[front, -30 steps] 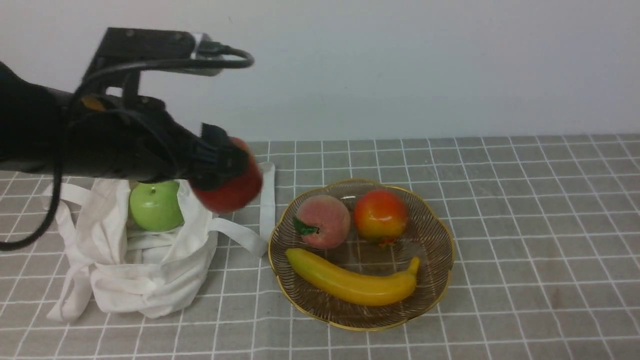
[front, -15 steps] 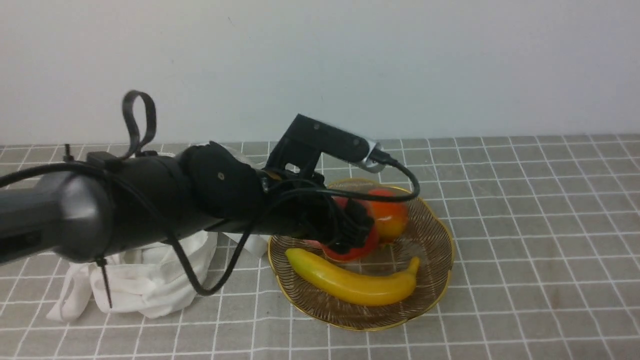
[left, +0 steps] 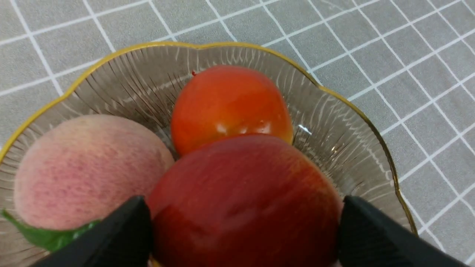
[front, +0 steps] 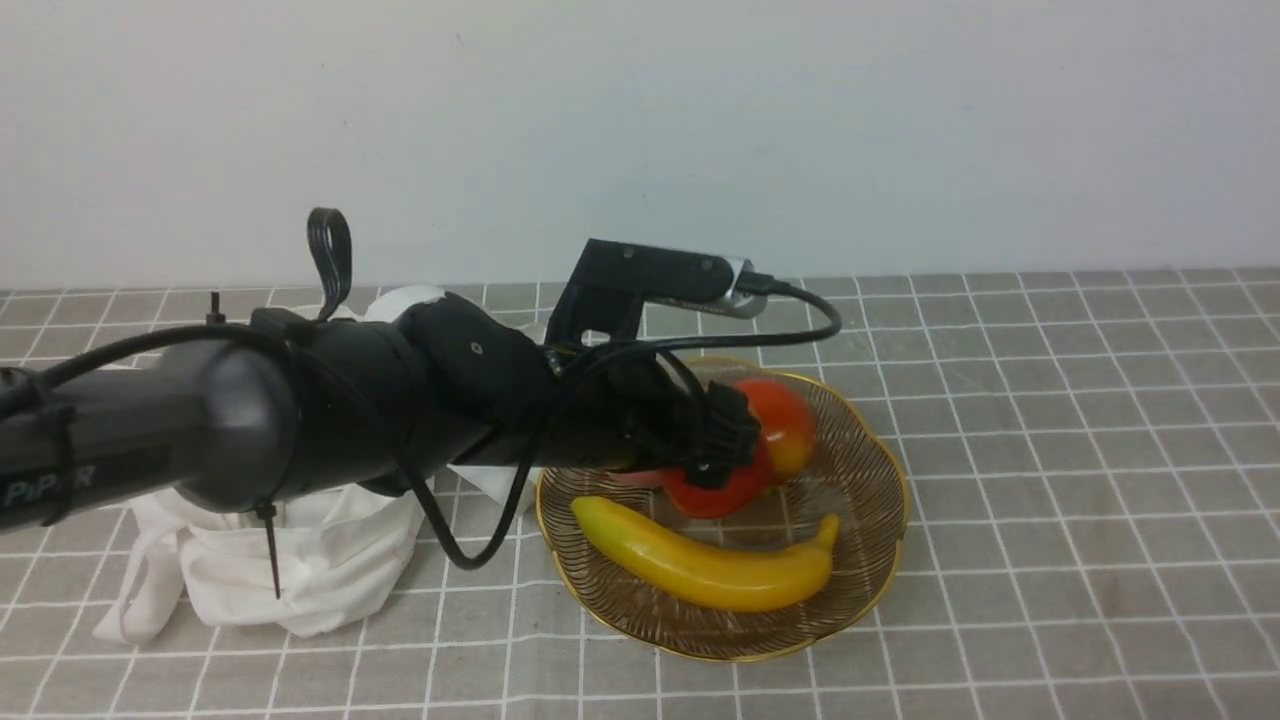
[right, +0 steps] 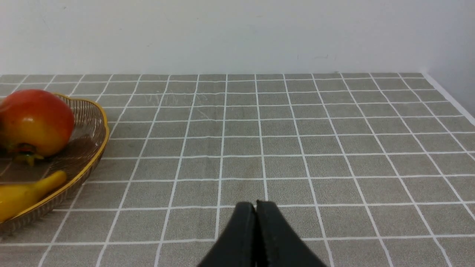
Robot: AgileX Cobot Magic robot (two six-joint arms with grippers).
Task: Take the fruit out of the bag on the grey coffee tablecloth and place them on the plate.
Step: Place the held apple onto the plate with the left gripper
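Red apple (left: 243, 193) pinched by left pincer (left: 243, 228), arm stretched low over plate (front: 862, 520)

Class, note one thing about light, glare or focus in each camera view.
Front view: even, soft light, banana sharp. Left wrist view: white glare spots on the orange-red fruit; close red apple slightly soft. Right wrist view: tablecloth crisp, right end effector a dark silhouette.

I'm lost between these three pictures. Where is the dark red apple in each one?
Front view: red apple at the middle of the plate, half hidden by the black arm.
Left wrist view: bottom centre, large, between two black fingers.
Right wrist view: not in it.
Shared landmark: the orange-red fruit on the plate.
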